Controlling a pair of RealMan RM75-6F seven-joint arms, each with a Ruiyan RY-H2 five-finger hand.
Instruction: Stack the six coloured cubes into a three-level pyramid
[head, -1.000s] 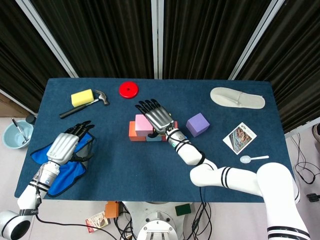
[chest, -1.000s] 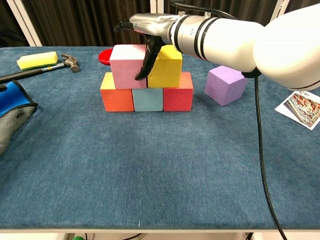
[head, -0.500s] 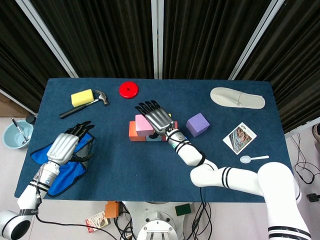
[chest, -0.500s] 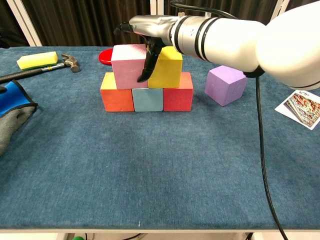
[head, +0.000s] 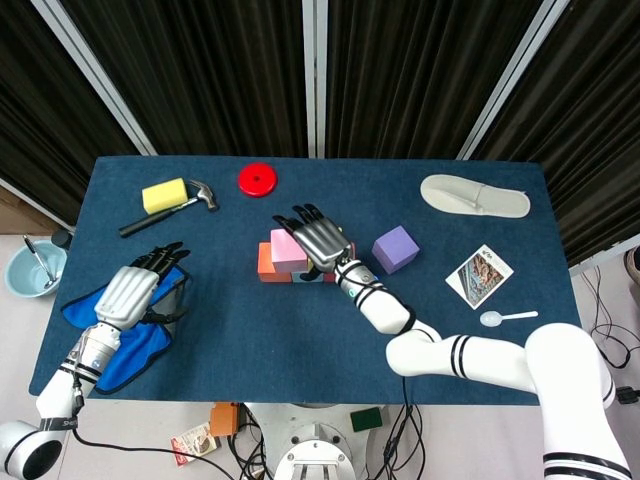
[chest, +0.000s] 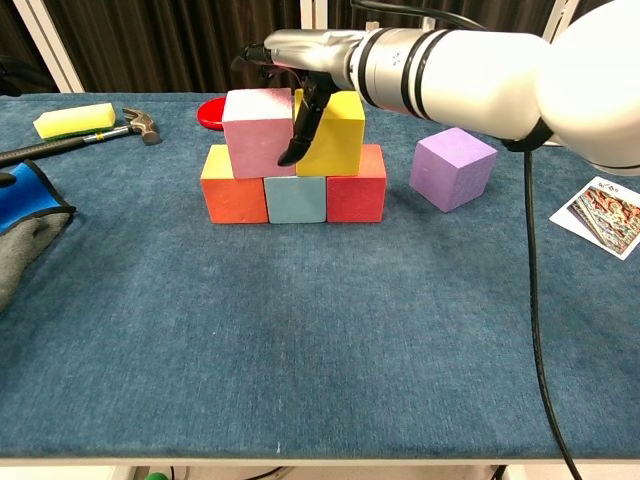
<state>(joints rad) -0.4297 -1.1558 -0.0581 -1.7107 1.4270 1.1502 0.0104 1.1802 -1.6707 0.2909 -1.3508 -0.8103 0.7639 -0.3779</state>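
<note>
Right hand (chest: 300, 60) shifted; fingers (chest: 300, 130) above cubes.

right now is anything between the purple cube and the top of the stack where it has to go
Yes: the right hand hovers over the pink cube and yellow cube, covering the spot where the purple cube must sit. The blue table cloth between cube and stack looks bare.
</note>
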